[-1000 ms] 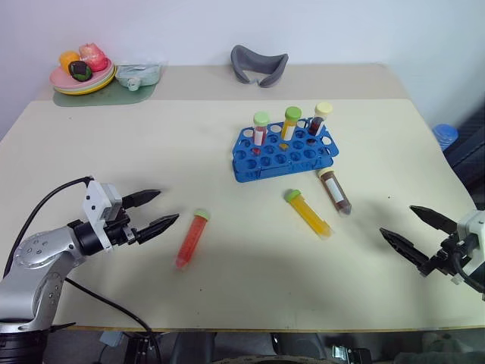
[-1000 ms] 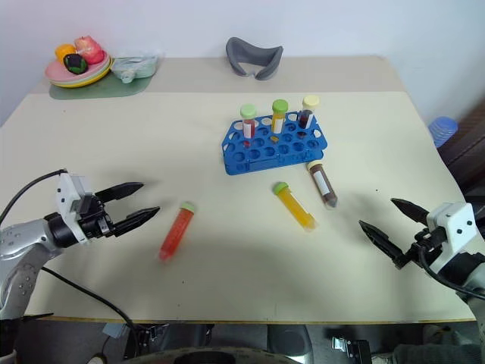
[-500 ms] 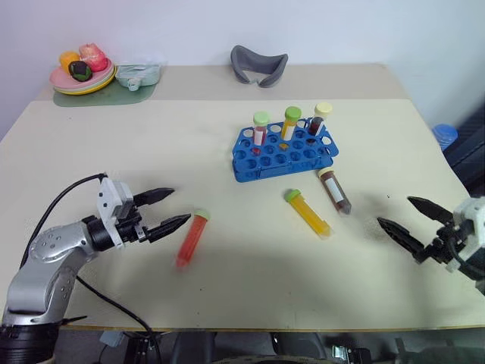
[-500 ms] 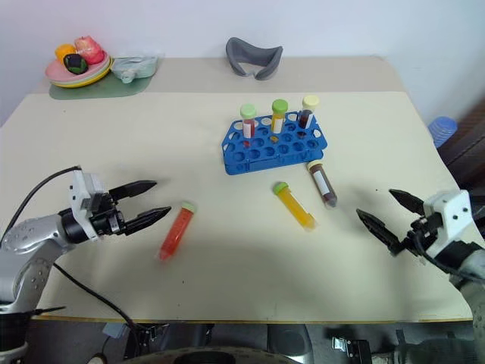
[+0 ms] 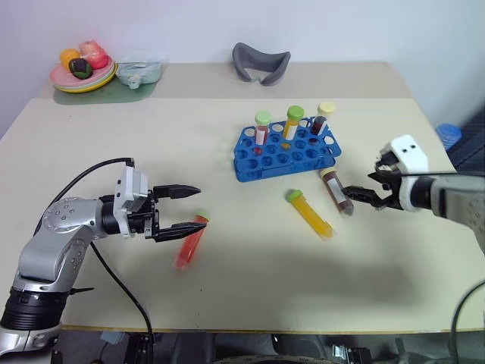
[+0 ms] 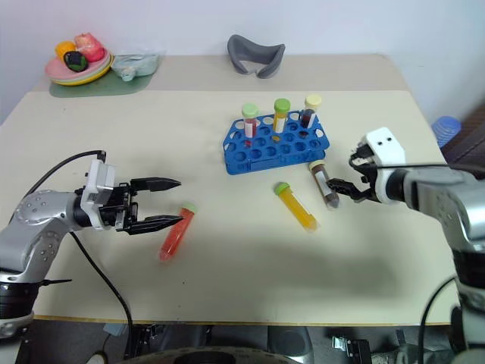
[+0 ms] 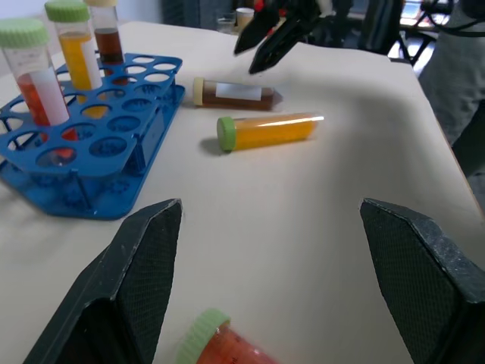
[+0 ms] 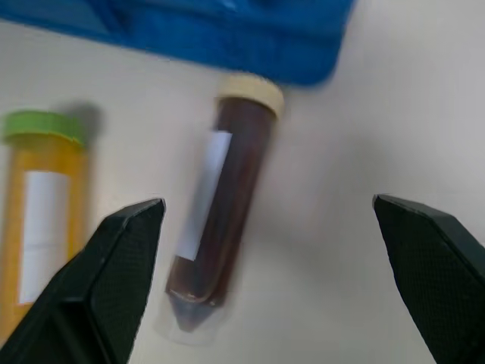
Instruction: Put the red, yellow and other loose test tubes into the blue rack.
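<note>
Two hands, left hand [image 5: 188,208] and right hand [image 5: 356,196], fingers apart, cream table [image 5: 227,288], white wall [image 5: 227,26].

Staged lab-style tabletop in a plain indoor room

A pale cream table [image 5: 227,303] stands against a bare white wall; near its centre sits a blue plastic tube rack [image 5: 286,152] with capped tubes upright, and loose capped tubes lie at its 6 o'clock. At the table's 11 o'clock rests a stack of pastel plates with toy fruit [image 5: 82,70]; at 12 o'clock, a grey curved neck pillow [image 5: 260,64].
</note>
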Controlling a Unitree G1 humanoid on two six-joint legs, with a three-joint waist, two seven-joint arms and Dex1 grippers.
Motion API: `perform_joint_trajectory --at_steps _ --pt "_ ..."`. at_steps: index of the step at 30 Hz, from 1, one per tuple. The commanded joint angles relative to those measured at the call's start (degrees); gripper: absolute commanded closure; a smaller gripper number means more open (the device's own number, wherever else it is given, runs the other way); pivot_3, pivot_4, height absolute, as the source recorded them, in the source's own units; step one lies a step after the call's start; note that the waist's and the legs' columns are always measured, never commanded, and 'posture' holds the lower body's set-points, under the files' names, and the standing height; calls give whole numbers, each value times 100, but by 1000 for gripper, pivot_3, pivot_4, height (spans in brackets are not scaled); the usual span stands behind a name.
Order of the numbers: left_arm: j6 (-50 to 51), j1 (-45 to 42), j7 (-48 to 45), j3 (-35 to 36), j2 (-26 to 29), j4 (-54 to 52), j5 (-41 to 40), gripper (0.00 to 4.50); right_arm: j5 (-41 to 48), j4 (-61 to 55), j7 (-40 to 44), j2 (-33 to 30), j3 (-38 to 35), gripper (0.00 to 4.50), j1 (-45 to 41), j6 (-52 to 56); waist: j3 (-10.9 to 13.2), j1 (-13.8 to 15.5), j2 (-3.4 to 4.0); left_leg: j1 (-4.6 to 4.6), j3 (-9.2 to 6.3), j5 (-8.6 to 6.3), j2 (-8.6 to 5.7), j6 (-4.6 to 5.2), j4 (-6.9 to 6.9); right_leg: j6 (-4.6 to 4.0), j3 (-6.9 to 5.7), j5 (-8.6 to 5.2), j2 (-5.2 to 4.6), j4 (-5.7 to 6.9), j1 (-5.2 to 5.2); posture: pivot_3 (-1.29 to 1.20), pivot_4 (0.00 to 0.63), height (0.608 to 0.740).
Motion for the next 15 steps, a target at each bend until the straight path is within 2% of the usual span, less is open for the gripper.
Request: perform_joint_trajectory --at_steps 1,7,15 --pt "-168 -55 -63 3 -26 34 68 708 -121 357 -247 177 131 0 -658 897 0 0 0 0 0 0 0 0 -2 0 1 0 1 1 -2 0 150 740" --pt "-257 -13 -104 -45 -100 123 117 708 -136 815 -270 518 362 0 -1413 1719 0 3 0 -8 -1 -2 1 3 -7 0 -2 0 1 0 -11 0 150 740" --pt "-259 90 -76 -74 -199 83 108 708 -99 1326 -432 887 582 0 -1919 1759 0 -6 1 -12 -1 -2 1 3 -4 0 -3 0 1 2 -14 0 150 740"
